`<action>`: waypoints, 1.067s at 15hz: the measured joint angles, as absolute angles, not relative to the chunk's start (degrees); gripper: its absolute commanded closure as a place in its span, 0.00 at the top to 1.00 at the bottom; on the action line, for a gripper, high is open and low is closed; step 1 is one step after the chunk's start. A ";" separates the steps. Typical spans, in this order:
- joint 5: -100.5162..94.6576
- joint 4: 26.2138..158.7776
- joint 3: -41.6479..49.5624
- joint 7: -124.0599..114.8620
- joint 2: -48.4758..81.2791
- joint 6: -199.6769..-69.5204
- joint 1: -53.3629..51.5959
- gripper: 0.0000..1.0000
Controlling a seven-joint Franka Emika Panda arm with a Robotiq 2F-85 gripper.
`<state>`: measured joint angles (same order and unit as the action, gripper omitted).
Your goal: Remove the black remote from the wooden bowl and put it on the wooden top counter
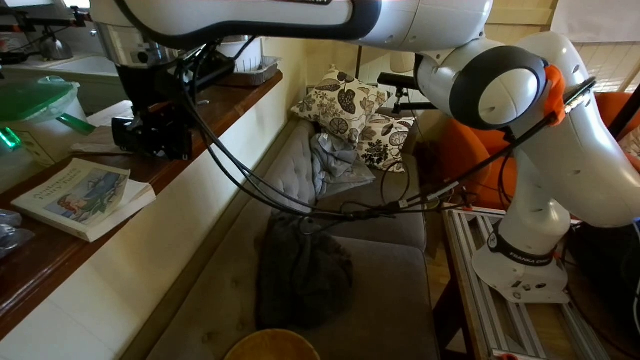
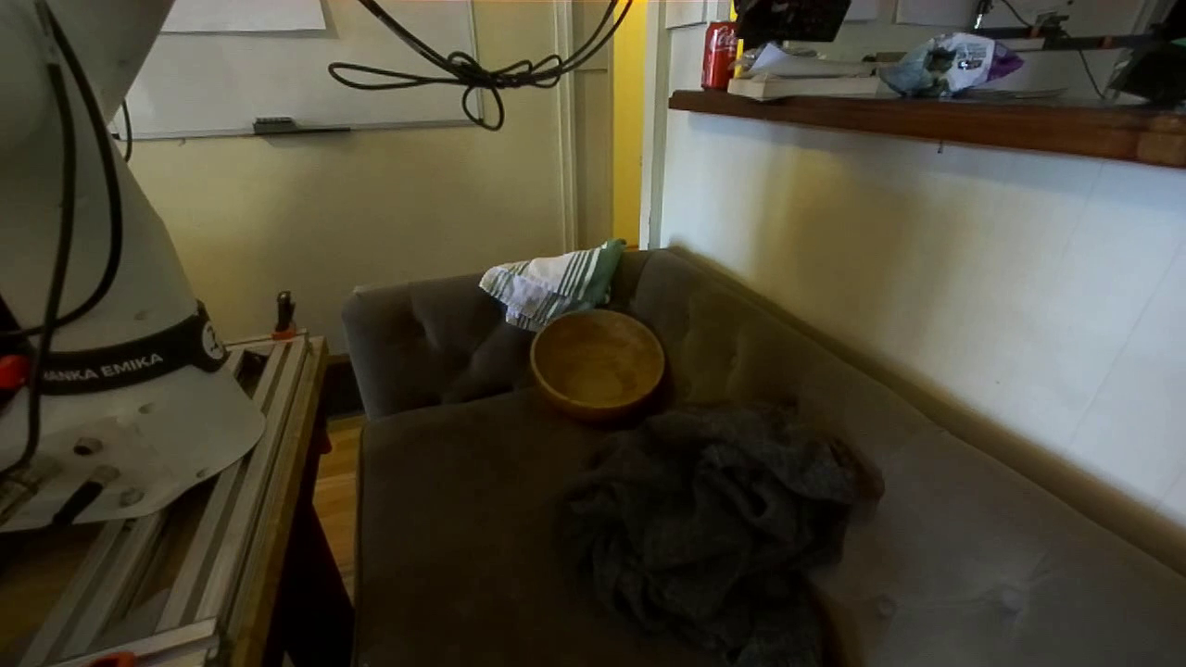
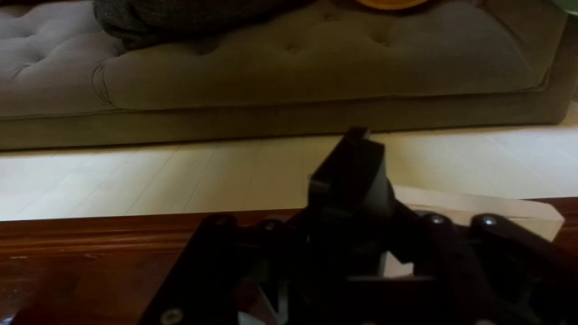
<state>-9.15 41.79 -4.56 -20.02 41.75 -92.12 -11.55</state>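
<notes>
In the wrist view my gripper (image 3: 350,212) is shut on the black remote (image 3: 352,169), a dark bar pointing up and away between the fingers. Dim light blurs the contact. An exterior view places the gripper (image 1: 155,137) over the reddish-brown wooden top counter (image 1: 30,280), just beyond a book; the remote cannot be told from the dark jaws there. Whether remote and counter touch, I cannot tell. The round tan wooden bowl (image 2: 598,361) rests on the couch with nothing inside. Only part of the bowl (image 1: 272,345) shows elsewhere.
A paperback book (image 1: 85,200) lies on the counter, with a green-lidded bin (image 1: 40,110) behind. A red can (image 2: 720,56) and a snack bag (image 2: 954,67) also stand there. Dark grey fabric (image 2: 723,528) lies on the couch. Cables (image 1: 250,175) hang from the arm.
</notes>
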 measured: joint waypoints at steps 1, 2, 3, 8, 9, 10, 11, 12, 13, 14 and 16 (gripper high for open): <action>-9.06 41.91 -4.56 -20.99 41.87 -92.93 -11.52 0.06; -9.03 41.91 -4.56 -22.46 42.07 -94.32 -11.52 0.06; -9.03 41.91 -4.56 -24.08 42.33 -96.02 -11.51 0.06; -9.61 41.87 -3.91 -28.00 44.26 -103.03 -11.57 0.06; -10.12 41.85 -3.46 -27.95 44.78 -104.07 -11.58 0.06; -10.72 41.78 -2.99 -27.71 45.32 -105.10 -11.58 0.06; -11.44 41.59 -2.50 -27.23 45.91 -106.06 -11.58 0.06; -12.14 41.28 -2.05 -26.49 46.50 -107.00 -11.58 0.06; -12.70 40.75 -1.69 -25.75 47.10 -107.80 -11.57 0.06; -13.16 40.02 -1.42 -24.85 47.74 -108.30 -11.57 0.06; -13.90 38.19 -1.14 -22.80 49.04 -108.79 -11.64 0.06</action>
